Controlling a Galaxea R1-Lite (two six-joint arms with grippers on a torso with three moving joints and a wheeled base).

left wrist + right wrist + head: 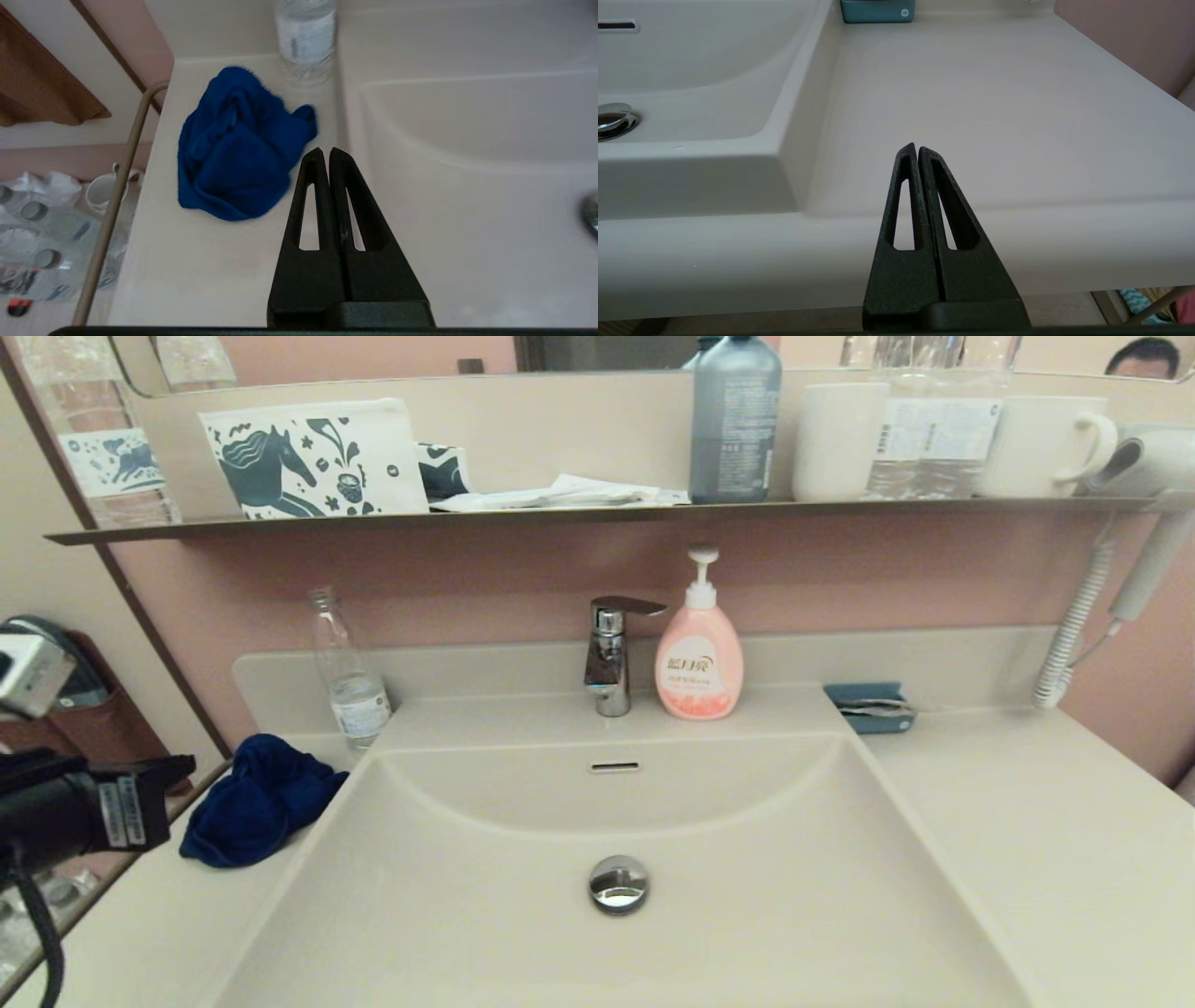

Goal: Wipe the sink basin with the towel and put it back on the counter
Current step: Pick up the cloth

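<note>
the towel [259,800], a crumpled dark blue cloth, is seen lying on the bench [1027,821] to the left of the basin [653,859], just beside a clear bottle [349,683] and just short of the basin's rim. the left claw [325,151] is shown above the bench near the towel, its fingers pressed together on nothing and not yet in contact with the cloth; in the head view the dark claw is also caught at the left edge. the right claw [917,148] is held idle at the front edge of the bench on the basin's right, likewise drawn together and empty. the basin is seen bare, with its drain plug [618,883] and overflow slot [614,766] uncovered; whether it is wet or soiled cannot be told. the task is judged to stand at its very start: the towel is ungrasped, no wiping is evident, and everything is left to be done, namely parting the left claw, taking the towel, wiping the basin, and returning the cloth to the bench.
</note>
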